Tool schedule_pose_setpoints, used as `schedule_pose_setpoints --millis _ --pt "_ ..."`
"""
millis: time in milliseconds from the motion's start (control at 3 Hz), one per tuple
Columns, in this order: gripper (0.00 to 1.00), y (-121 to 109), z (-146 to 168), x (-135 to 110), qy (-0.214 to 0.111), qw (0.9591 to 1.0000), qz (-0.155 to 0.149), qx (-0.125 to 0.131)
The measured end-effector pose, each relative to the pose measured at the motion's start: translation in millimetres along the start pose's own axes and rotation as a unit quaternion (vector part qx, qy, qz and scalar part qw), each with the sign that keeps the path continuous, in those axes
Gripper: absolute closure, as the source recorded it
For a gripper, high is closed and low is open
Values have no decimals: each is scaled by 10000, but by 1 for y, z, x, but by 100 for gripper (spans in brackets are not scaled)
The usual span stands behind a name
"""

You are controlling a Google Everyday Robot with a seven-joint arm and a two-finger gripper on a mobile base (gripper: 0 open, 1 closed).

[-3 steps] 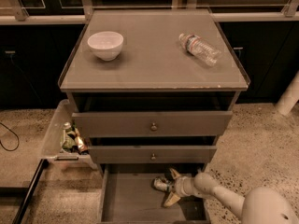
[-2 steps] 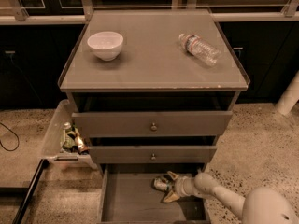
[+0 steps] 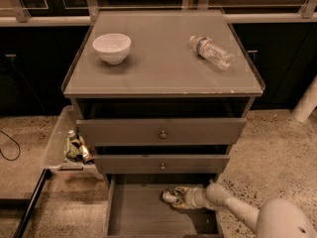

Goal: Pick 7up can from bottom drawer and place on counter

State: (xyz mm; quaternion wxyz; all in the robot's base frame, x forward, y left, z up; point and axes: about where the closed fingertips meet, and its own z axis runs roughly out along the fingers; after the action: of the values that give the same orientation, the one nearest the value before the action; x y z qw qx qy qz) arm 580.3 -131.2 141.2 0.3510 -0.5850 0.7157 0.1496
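Camera view: the jaws are closing on the one can point(image 3: 170, 196), one on each side, with the gripper point(image 3: 179, 197) low inside the open bottom drawer point(image 3: 141, 217), near its back right. The can lies on the drawer floor. The single pale arm point(image 3: 233, 208) reaches in from the lower right. Above are two more drawers, each with one knob, the middle drawer point(image 3: 162, 163) and the top drawer point(image 3: 161, 131). On the desk point(image 3: 163, 71) sit one white bowl point(image 3: 112, 47) and one plastic bottle point(image 3: 211, 51) lying on its side, well apart.
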Motion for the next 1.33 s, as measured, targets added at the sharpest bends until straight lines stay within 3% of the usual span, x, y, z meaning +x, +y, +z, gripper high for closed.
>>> schedule_pose_setpoints --millis 333,667,1000,1333 --pt "89 0 0 0 0 10000 0 -1" --pt "100 0 0 0 0 10000 0 -1" --pt "100 11 -12 -9 9 10000 -56 -29" --pt "100 9 -44 -34 179 9992 -343 83"
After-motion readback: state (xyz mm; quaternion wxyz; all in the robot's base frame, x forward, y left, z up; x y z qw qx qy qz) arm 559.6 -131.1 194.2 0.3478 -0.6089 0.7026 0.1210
